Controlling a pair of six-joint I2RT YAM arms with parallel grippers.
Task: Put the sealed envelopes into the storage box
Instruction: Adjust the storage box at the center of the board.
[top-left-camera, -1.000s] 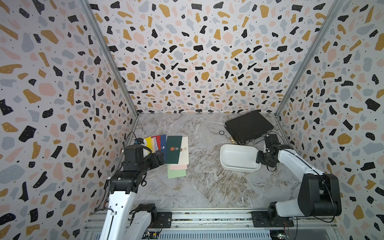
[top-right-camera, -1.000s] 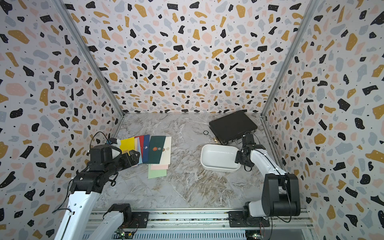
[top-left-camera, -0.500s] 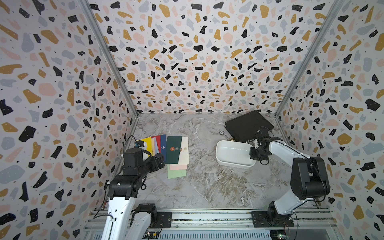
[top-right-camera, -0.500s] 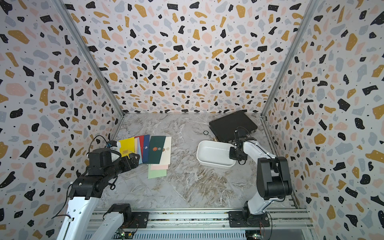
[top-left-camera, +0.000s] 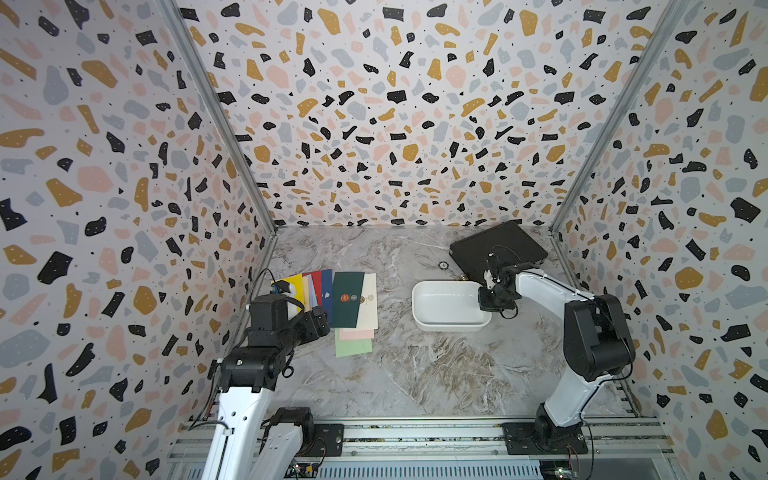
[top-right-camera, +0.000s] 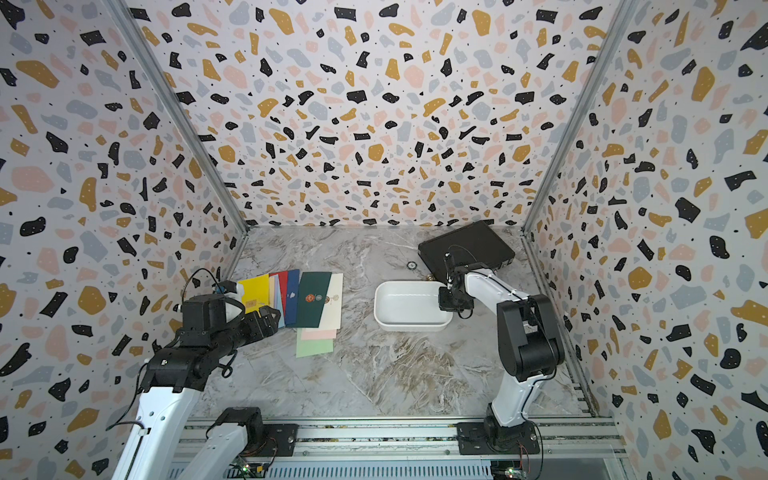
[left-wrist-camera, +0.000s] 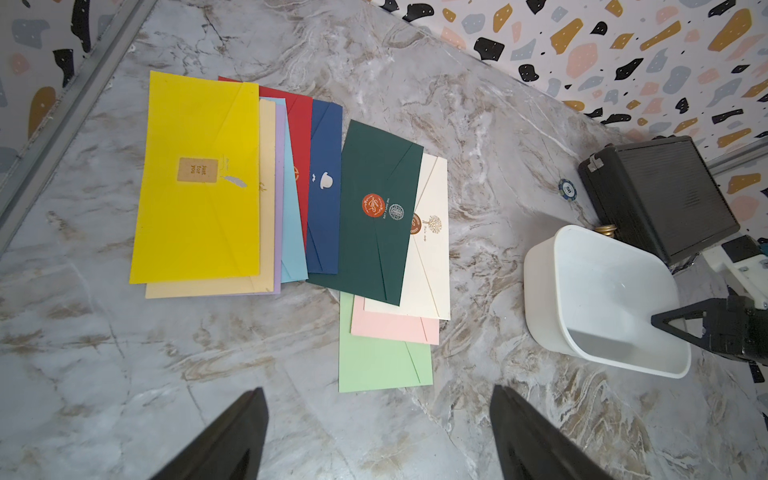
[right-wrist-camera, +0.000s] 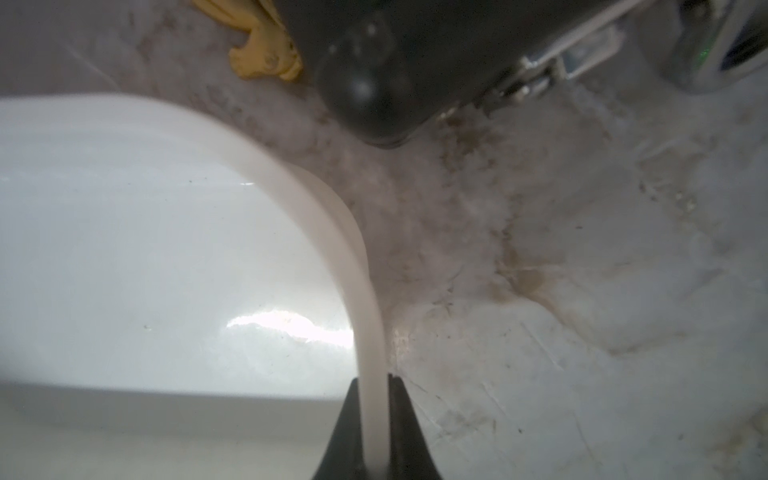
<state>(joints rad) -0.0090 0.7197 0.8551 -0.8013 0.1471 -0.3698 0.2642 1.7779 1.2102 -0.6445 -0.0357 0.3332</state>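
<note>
Right end effector was pinched shut on the rim of the storage box, one finger inside the wall and one outside, at the end nearest a black case. The white box sat empty on the marble bench, well apart from the sealed envelopes, which lay fanned and overlapping. Left end effector hovered wide open and empty near the fan. The step was probably drawing the box closer. A low, slow slide would suit, since the blurred close view suggested a possibly shallow grip.
</note>
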